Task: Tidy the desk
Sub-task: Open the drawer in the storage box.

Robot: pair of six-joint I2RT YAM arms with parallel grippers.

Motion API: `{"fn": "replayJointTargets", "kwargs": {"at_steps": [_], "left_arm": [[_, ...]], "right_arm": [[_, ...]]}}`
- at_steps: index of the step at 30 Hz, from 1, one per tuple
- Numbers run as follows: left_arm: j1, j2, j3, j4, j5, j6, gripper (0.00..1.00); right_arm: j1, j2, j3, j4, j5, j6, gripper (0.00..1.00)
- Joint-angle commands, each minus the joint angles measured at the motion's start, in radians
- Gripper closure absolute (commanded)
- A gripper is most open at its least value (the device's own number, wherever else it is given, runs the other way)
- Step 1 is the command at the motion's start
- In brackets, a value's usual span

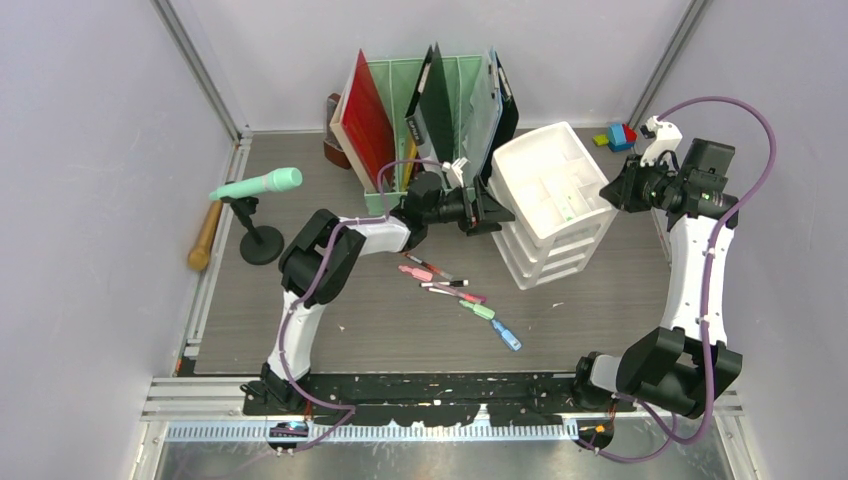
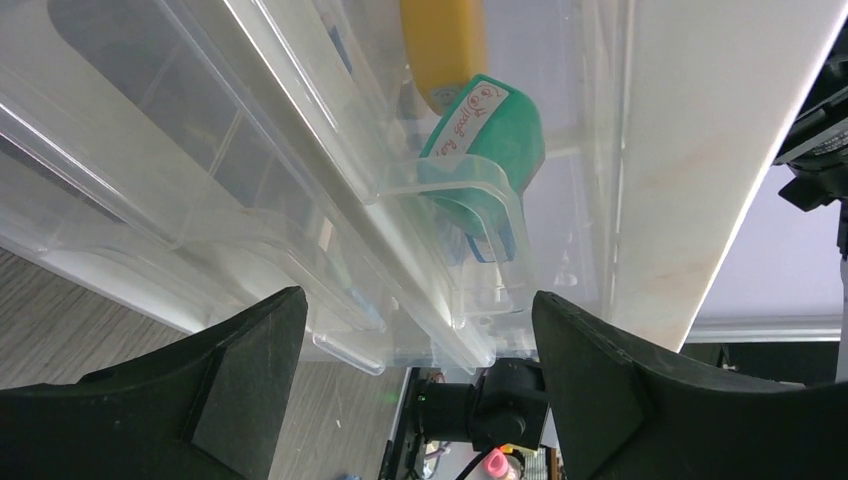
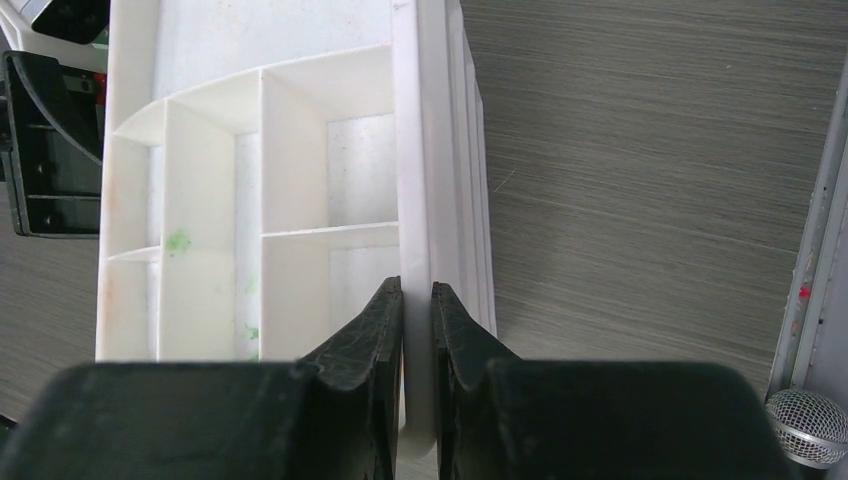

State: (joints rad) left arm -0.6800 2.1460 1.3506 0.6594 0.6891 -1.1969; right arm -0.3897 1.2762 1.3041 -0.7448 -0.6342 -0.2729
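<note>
Top view: the tabletop [image 1: 400,330] spans the cell between the rails and the pale walls, and everything sits on it. White drawer unit [image 1: 555,205] is right of centre, with loose markers [image 1: 445,283] scattered near its front. Left jaws are at the unit's front face, right jaws at its far top rim.

Left wrist: left jaws are wide and hold nothing, one either side of the clear drawer pull [image 2: 470,300]. A green labelled item [image 2: 485,140] and a yellow one [image 2: 445,40] show behind the drawer front. We read the step as taking that pull. To do it well, we centre the lip between the pads, close fully before any pull, then draw straight along the drawer's line with no twist.

Right wrist: right jaws are narrow, pinched on the unit's white top-tray wall [image 3: 415,150]. That clamp needs to be firm so the unit doesn't slide or tip when the drawer moves.
</note>
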Motion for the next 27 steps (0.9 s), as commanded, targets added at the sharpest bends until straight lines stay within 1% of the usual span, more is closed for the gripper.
{"fn": "replayJointTargets", "kwargs": {"at_steps": [1, 2, 8, 19, 27], "left_arm": [[-0.009, 0.036, -0.028, 0.131, -0.033, -0.065, 0.18], [-0.01, 0.041, -0.033, 0.147, -0.036, -0.074, 0.2], [-0.01, 0.048, -0.057, 0.175, -0.04, -0.08, 0.22], [-0.012, 0.081, -0.008, 0.181, -0.044, -0.098, 0.25], [-0.013, 0.103, 0.003, 0.273, -0.032, -0.16, 0.28]], "right_arm": [[0.014, 0.048, -0.051, -0.027, 0.056, 0.041, 0.94], [0.014, 0.049, -0.051, -0.027, 0.056, 0.041, 0.94], [0.013, 0.051, -0.052, -0.027, 0.057, 0.041, 0.94], [0.014, 0.055, -0.054, -0.027, 0.055, 0.043, 0.94], [0.014, 0.062, -0.054, -0.027, 0.054, 0.043, 0.94]]}}
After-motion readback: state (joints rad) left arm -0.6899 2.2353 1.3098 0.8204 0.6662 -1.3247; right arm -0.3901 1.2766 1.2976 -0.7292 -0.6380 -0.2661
